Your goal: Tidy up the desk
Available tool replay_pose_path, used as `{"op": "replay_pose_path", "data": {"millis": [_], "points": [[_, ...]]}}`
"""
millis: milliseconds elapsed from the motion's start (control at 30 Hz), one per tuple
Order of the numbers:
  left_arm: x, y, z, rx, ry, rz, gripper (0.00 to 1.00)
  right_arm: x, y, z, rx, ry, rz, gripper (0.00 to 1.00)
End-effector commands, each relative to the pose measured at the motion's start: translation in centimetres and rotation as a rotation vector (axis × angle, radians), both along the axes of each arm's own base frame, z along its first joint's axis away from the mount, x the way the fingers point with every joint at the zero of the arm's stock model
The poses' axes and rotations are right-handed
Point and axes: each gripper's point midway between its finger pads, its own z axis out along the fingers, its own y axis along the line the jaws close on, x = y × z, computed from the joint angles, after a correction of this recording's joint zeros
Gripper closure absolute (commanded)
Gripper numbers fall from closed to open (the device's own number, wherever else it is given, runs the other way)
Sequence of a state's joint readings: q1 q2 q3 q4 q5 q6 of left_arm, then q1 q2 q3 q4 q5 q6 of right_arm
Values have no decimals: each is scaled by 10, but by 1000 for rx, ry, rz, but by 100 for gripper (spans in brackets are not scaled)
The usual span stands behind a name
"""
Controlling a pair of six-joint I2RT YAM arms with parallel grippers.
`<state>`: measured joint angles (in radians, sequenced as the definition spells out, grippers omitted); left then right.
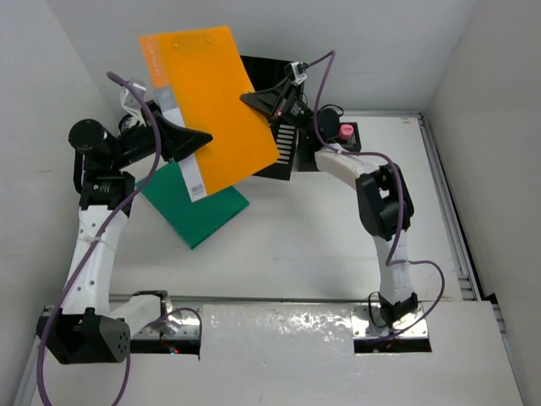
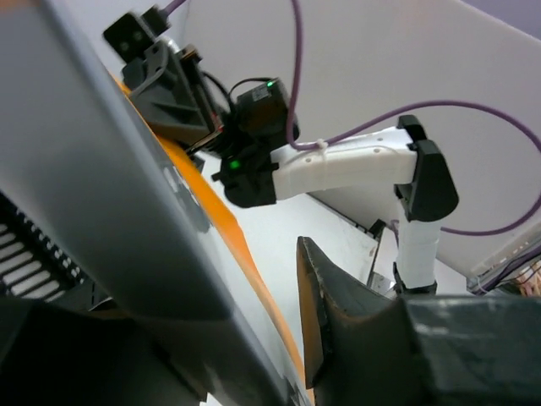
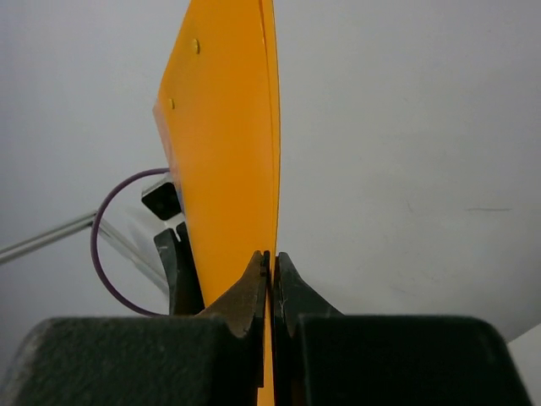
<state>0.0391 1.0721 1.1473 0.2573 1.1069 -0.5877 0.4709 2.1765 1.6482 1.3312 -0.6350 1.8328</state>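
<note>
While our right hand (image 3: 270,259) pinches the flat orange plastic folder (image 1: 218,97) by its edge, our left hand (image 1: 201,137) is closing on its spine.

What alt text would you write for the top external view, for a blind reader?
An orange folder is held tilted above a white desk, the right end effector pinching its right edge and the left end effector at its spine side. A green folder lies on the desk beneath, a black file holder behind.

Your top view looks down on the desk (image 1: 321,245); both wrist views sit close against the orange folder (image 1: 211,101), seen in all three.
</note>
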Motion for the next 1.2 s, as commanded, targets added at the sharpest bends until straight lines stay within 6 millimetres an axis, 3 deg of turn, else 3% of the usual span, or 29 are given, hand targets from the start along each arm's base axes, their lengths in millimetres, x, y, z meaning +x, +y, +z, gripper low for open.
{"op": "replay_pose_path", "data": {"millis": [0, 67, 167, 267, 367, 433, 467, 500, 533, 567, 633, 700, 733, 767, 800, 833, 867, 900, 933, 967, 1000, 1067, 1133, 1167], "points": [[-11, 0, 26, 72, -154, 21, 66, -60, -14, 30, 122, -369, 38, 100], [-1, 10, 25, 112, -160, 92, 71, -60, -15, 29, 119, -368, 36, 100], [9, 23, 26, 143, -168, 178, 98, -57, -17, 28, 118, -365, 29, 100], [21, 36, 29, 153, -172, 277, 100, -56, -18, 27, 115, -363, 25, 100], [46, 70, 35, 162, -163, 528, 100, -55, -19, 25, 104, -368, 23, 100], [54, 88, 41, 180, -175, 646, 100, -53, -21, 20, 83, -376, 19, 49], [64, 108, 43, 186, -160, 770, 100, -51, -23, 17, 71, -381, 16, 38], [65, 118, 43, 200, -145, 825, 100, -51, -26, 16, 59, -398, 6, 33], [68, 125, 41, 231, -150, 864, 100, -44, -33, 10, 25, -408, -10, 9], [72, 137, 34, 243, -125, 928, 100, -37, -37, -2, -6, -383, -26, 1], [75, 146, 27, 244, -111, 978, 100, -22, -55, -11, -72, -392, -96, 1], [82, 150, 6, 220, -89, 1001, 100, -10, -66, -38, -158, -382, -175, 1], [83, 149, 1, 183, -75, 997, 100, -4, -76, -38, -212, -366, -218, 1], [91, 147, -14, 150, -67, 992, 100, -2, -79, -62, -283, -320, -229, 1], [94, 146, -15, 112, -85, 988, 100, 2, -83, -72, -354, -397, -295, 1], [98, 143, -21, 69, -65, 971, 100, 7, -83, -95, -448, -327, -294, 1], [103, 142, -27, 37, -78, 969, 100, -1, -89, -93, -499, -337, -322, 1], [106, 142, -28, 17, -80, 970, 100, 2, -92, -102, -575, -412, -370, 1], [110, 142, -30, 2, -79, 970, 100, -1, -95, -120, -651, -348, -356, 1], [116, 137, -30, -25, -92, 946, 100, -7, -100, -117, -682, -358, -376, 1], [119, 134, -34, -29, -73, 929, 100, -9, -104, -132, -754, -356, -370, 1], [125, 120, -21, -74, -120, 857, 100, -17, -110, -135, -809, -366, -383, 1], [132, 105, -19, -98, -115, 784, 100, -22, -117, -148, -870, -357, -392, 1], [134, 101, -19, -101, -109, 762, 100, -24, -121, -144, -886, -382, -407, 1]]}}
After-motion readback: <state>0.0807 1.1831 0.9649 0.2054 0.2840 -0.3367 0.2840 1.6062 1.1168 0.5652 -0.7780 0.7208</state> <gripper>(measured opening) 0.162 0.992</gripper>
